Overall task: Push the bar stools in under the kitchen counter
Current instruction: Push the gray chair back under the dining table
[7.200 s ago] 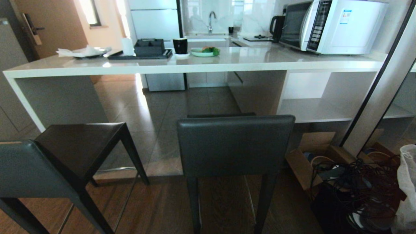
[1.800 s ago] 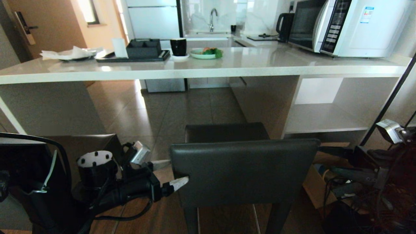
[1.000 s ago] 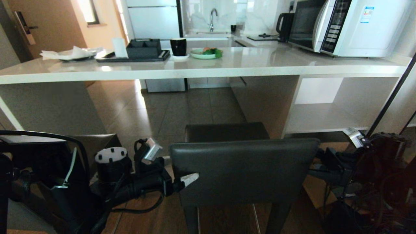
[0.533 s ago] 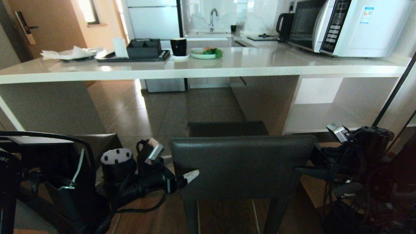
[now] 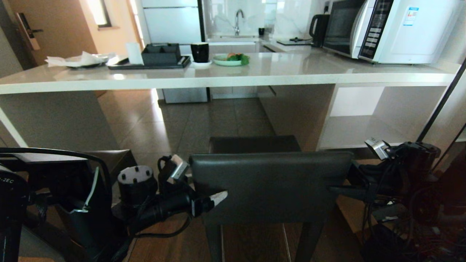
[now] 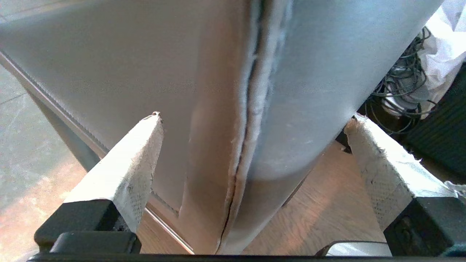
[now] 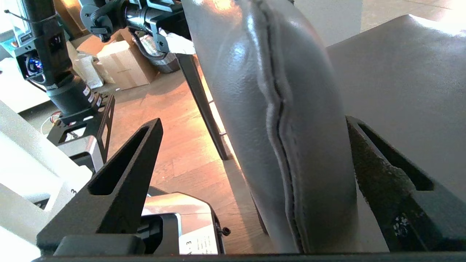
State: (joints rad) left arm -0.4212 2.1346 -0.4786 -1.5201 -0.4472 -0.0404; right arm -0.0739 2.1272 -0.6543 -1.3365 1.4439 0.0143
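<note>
1. Nearest to us, our left gripper (image 5: 204, 194) reaches in from the lower left, its fingers spread wide to either side of the left edge of the stool's backrest (image 5: 269, 185); the white-padded near finger (image 5: 218, 197) lies against the backrest's rear face.
2. In the left wrist view the gripper (image 6: 251, 120) straddles that padded edge, with a gap showing on each side, so it clamps nothing.
3. Our right gripper (image 5: 336, 185) comes in from the right at the same height, fingers also apart around the backrest's right edge; in the right wrist view (image 7: 251, 123) one dark finger (image 7: 367, 145) sits just beside the leather.
4. The bar stool (image 5: 255, 143) stands on the wood floor (image 5: 251, 240) squarely before us, its seat short of the bench edge, not yet under it.
5. A second stool (image 5: 113, 156) shows partly behind our left arm, also out from the bench.
6. Beyond, the kitchen bench (image 5: 284, 74) spans the view, open underneath over grey tile.
7. On it stand a black tray (image 5: 149, 64), a dark mug (image 5: 200, 52), a green plate (image 5: 227, 60) and a microwave (image 5: 393, 29).
</note>
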